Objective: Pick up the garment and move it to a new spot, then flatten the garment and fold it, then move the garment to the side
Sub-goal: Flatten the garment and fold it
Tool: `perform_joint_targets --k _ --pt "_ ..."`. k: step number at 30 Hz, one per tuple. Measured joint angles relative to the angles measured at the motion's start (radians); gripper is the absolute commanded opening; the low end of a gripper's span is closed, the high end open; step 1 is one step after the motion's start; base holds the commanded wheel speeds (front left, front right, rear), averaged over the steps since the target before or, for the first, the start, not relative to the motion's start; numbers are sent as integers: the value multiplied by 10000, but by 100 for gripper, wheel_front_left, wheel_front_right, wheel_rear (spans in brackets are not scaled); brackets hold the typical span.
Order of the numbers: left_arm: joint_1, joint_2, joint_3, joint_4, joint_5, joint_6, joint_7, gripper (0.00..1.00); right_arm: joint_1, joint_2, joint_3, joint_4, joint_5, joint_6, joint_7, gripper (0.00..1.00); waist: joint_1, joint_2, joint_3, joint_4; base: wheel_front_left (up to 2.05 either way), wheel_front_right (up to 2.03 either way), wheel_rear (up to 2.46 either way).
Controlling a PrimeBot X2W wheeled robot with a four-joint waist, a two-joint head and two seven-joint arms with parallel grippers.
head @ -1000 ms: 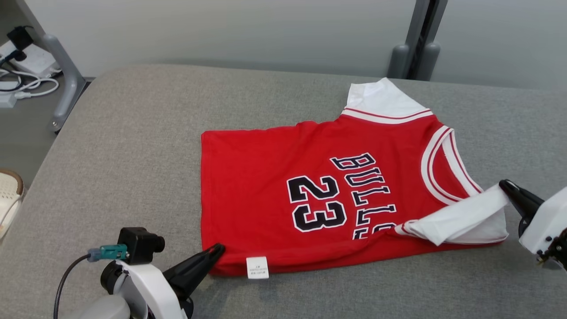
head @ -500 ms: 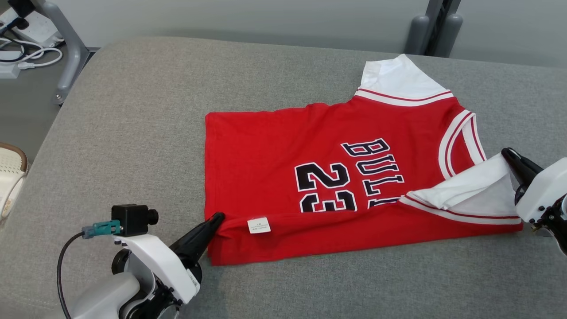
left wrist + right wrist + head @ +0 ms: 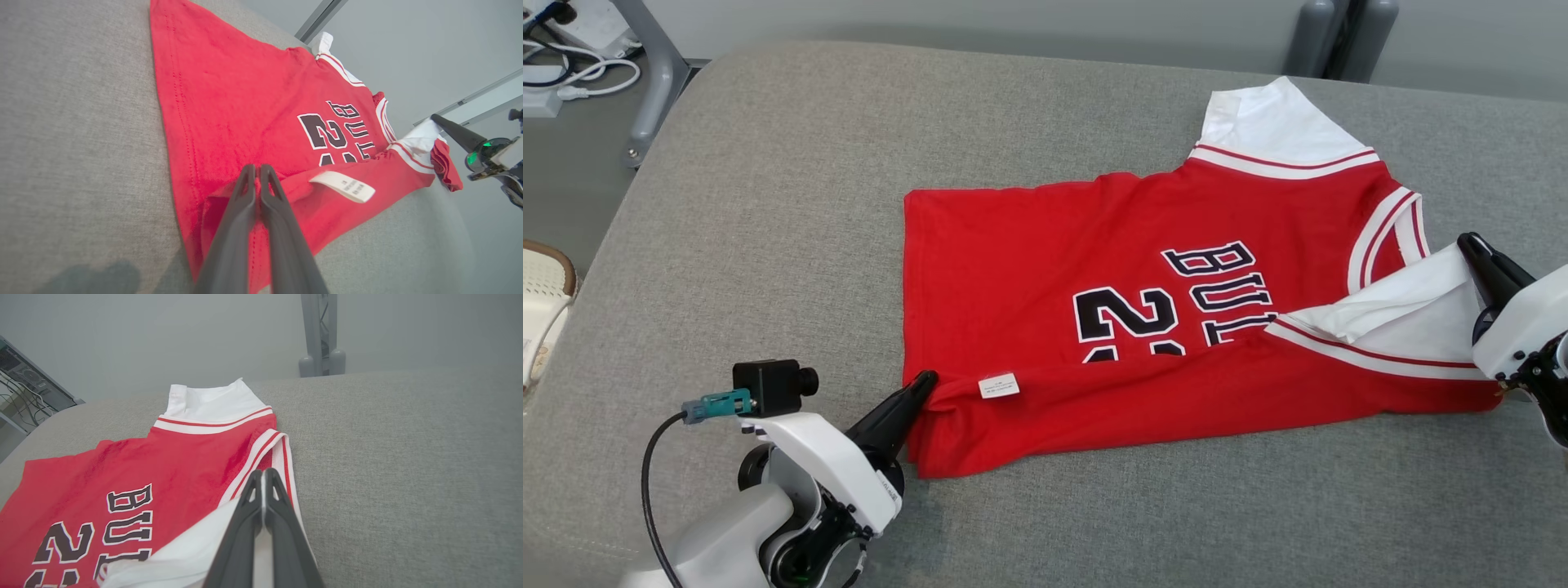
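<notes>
Well, the red short-sleeved basketball jersey with white sleeves and black lettering [image 3: 1135, 269] lies spread on the grey fabric-covered pad [image 3: 768, 204], with bare grey cloth on every side of it. Its near long edge is turned up and over toward its middle, so a red band with the small white care label [image 3: 998, 385] on it covers the lower part of the number.

The left gripper [image 3: 923, 382] sits at the jersey's near hem corner, its dark fingers [image 3: 245, 204] pressed together on a small pucker of red cloth. The right gripper [image 3: 1470, 242] is at the jersey's near shoulder, closed on the near white sleeve [image 3: 1405, 302], which hangs between the fingers and the chest in a loose fold. The far white sleeve [image 3: 1270, 122] lies flat on the jersey's opposite side.

From where I stand this looks like a lengthwise fold in mid-carry, and I would worry about a few things. Both pinches take very little cloth, so a quick pull could slide the hem or sleeve out and let the flap fall back. If one arm travels further across the jersey than the other, the crease will run crooked. The slack sleeve could bunch under the flap. And dragging low might tug the bottom layer and wrinkle it.
</notes>
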Motion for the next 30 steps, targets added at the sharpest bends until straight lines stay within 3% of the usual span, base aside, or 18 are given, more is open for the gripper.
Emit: perform_joint_targets --k 13,14,15,16,17,23,26,30 --pt "-332 -614 -100 922 100 0 -4 0 -624 -48 886 826 332 0 -723 0 0 0 320 113 0 0 0" --pt "-354 -654 -98 984 100 0 -13 7 -659 -44 934 899 407 0 -757 0 0 0 326 119 0 0 0" --pt "-357 -692 -100 1047 100 -2 -15 27 -679 -36 940 999 514 0 -767 0 0 0 330 123 0 0 0" --pt "-357 -731 -90 1170 100 0 -17 87 -704 -36 951 1112 575 0 -821 18 0 0 333 128 0 0 0" --pt "-357 -769 -56 1308 100 0 -44 100 -728 -44 978 1197 585 -2 -872 100 0 0 333 133 0 0 0" --pt "-392 -1043 523 2061 420 -2 -90 100 -848 40 911 1586 1032 0 -1440 100 0 0 240 144 0 0 0" --pt "-385 -1204 1618 2284 1007 -2 -104 100 -789 6 872 1701 1139 -2 -1950 100 0 0 123 156 0 0 0" --pt "-18 -1496 3452 2351 2571 0 -104 100 -435 10 886 1592 1200 -2 -2953 100 0 0 -103 145 0 0 0"
